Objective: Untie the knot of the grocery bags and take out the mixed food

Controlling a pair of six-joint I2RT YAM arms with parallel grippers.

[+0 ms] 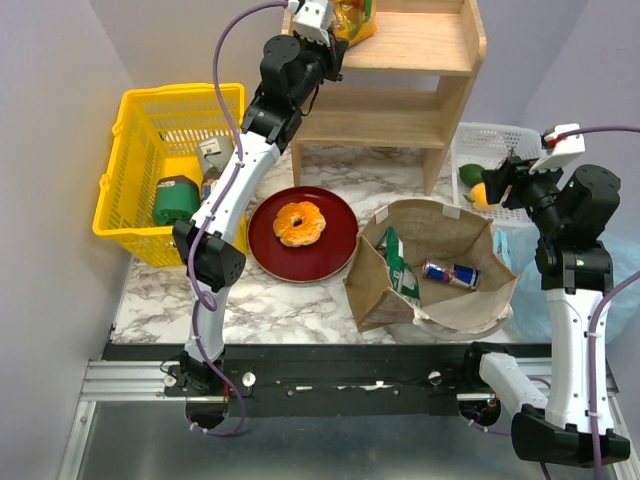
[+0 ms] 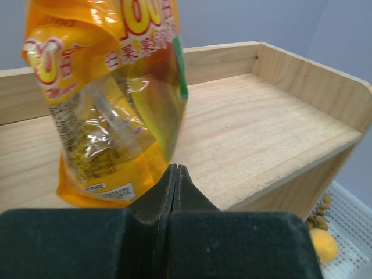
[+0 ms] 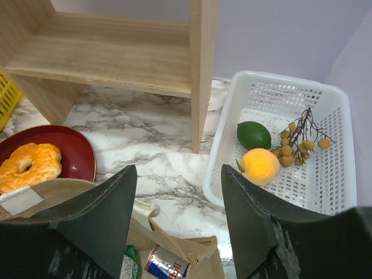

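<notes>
The yellow-orange snack packet (image 2: 110, 99) stands upright on the wooden shelf's top board. My left gripper (image 2: 176, 170) is shut just in front of it, with nothing between its fingers. The brown paper bag (image 1: 385, 300) stands open on the marble table with a dark-green chip bag (image 1: 398, 265) and a red-blue can (image 1: 450, 273) inside. A glazed doughnut (image 1: 298, 223) lies on a red plate (image 1: 325, 262). The green fruit (image 3: 254, 135) and orange fruit (image 3: 260, 165) lie in the white mesh tray (image 3: 279, 78). My right gripper (image 3: 177, 171) hangs open and empty above the paper bag's far right corner. The light-blue bag (image 1: 620, 275) lies at the right edge.
A wooden two-level shelf (image 1: 400, 100) stands at the back. A yellow basket (image 1: 130, 200) at the left holds dark-green and paper-wrapped jars. A sprig of small brown fruits (image 3: 299, 139) lies in the white tray beside the two fruits.
</notes>
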